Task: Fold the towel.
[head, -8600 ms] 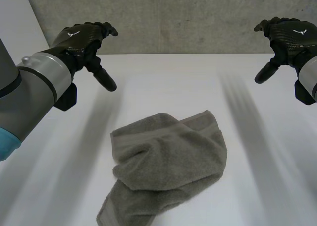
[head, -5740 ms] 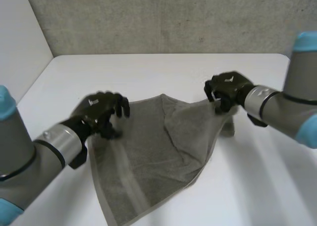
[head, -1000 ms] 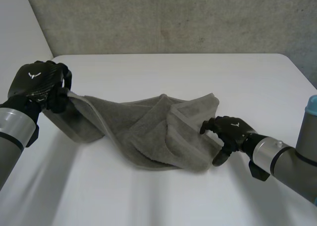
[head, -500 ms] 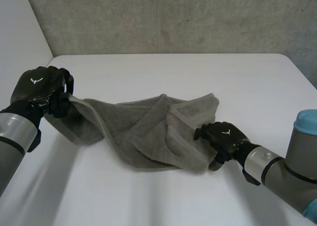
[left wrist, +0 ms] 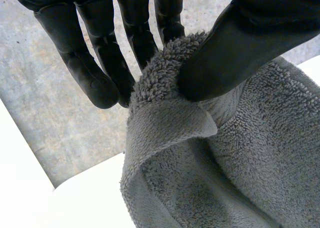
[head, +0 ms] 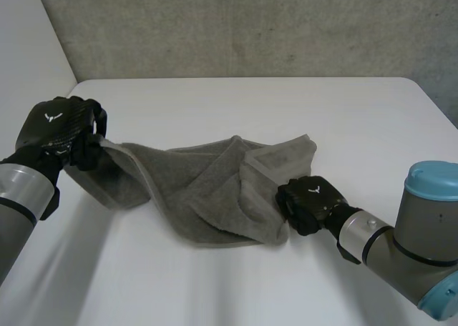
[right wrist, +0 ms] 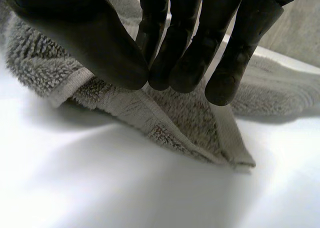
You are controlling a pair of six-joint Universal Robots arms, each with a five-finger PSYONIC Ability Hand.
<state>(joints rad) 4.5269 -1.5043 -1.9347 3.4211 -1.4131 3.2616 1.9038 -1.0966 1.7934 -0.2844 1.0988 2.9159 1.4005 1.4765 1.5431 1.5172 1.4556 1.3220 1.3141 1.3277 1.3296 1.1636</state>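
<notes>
Head view: the soft, limp terry towel [head: 207,190] likely sags when lifted. The left hand [head: 61,129] pinches its raised corner, and the right hand [head: 311,201] is closed at the towel's right edge.

one grey towel [head: 204,190], one white surface [head: 322,119], and two black robot hands, a left robot hand [head: 61,129] and a right robot hand [head: 309,201].

White table [head: 236,104], rough grey concrete wall [head: 250,26] behind, white side wall at left [head: 28,40]
</notes>
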